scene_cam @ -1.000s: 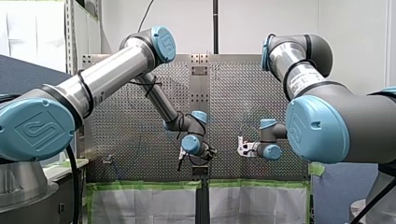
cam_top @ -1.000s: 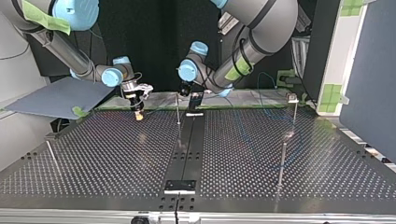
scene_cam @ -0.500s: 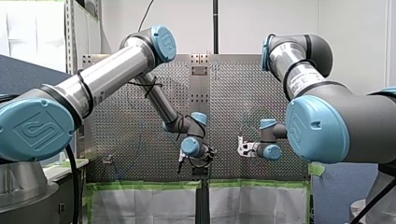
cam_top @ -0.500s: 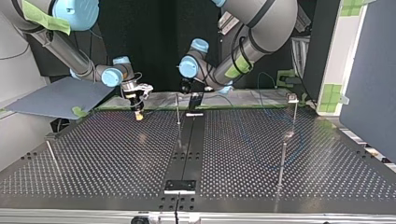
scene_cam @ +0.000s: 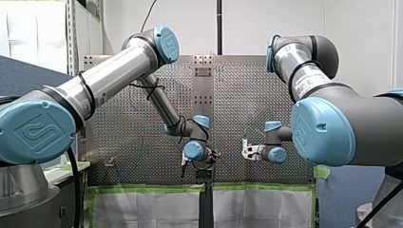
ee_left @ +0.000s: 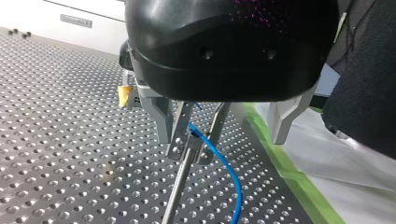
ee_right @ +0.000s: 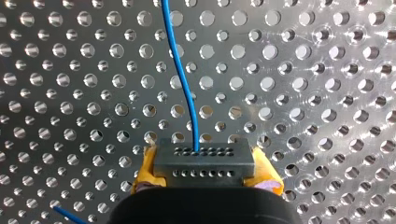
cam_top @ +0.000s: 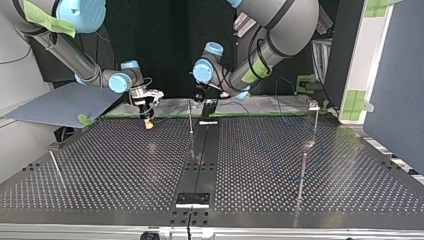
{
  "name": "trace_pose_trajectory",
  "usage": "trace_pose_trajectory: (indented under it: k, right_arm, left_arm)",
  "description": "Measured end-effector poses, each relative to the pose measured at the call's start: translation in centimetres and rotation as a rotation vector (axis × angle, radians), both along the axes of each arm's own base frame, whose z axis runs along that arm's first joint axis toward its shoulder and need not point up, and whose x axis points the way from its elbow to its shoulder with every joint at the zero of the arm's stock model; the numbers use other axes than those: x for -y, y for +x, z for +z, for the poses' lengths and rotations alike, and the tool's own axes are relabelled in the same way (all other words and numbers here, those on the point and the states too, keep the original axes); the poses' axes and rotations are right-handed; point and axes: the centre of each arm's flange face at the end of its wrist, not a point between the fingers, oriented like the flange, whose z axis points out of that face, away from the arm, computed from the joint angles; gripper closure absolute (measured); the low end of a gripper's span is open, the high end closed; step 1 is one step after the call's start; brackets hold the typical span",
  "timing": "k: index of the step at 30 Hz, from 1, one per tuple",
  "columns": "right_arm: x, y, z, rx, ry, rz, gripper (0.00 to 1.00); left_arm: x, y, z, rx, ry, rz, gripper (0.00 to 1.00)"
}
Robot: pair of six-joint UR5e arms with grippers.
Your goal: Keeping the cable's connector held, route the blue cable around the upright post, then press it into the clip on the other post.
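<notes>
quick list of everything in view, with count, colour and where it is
perforated table: one, silver, under everything
posts: four, thin metal; top view: one centre, one left, two right
blue cable: one, leaves connector, passes through left gripper
connector: one, dark grey, between yellow pads
black strip: one, table's middle
green tape: green, table's edge
board: one, grey-blue, top view's left
left gripper: black, metal fingers, open around cable at a post's top
right gripper: yellow pads, shut on connector

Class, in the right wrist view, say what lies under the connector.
The perforated table lies under the connector, and the blue cable runs out from it across the holes. The patch of table directly beneath is covered by the connector itself.
</notes>
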Motion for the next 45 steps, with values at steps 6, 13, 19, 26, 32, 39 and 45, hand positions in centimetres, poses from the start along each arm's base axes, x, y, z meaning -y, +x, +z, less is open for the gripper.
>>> trace_pose_trajectory:
  k: [6,13,19,26,32,39,45]
  right_arm:
    - [0.0,0.0,-0.1,0.001,0.0,0.001,1.0]
    - [0.0,-0.1,-0.1,0.0,0.002,0.001,1.0]
    - [0.0,-0.1,-0.1,0.001,0.002,0.001,1.0]
    - [0.0,-0.1,-0.2,0.002,0.002,0.0,1.0]
    - [0.0,-0.1,-0.2,0.004,0.003,0.0,1.0]
    - [0.0,-0.1,-0.3,0.005,0.003,-0.001,1.0]
    - [0.0,0.0,-0.3,0.005,0.004,0.0,1.0]
  left_arm:
    - [0.1,0.1,0.1,0.007,-0.011,0.003,0.0]
    - [0.1,0.1,0.1,0.008,-0.012,0.003,0.0]
    - [0.2,0.0,0.1,0.008,-0.012,0.0,0.0]
    - [0.5,-0.1,0.3,0.018,-0.009,-0.019,0.0]
    - [1.2,-0.4,0.4,0.03,0.002,-0.061,0.0]
    - [1.6,-0.7,0.4,0.028,-0.003,-0.087,0.0]
    - [1.8,-0.9,0.4,0.024,-0.011,-0.104,0.0]
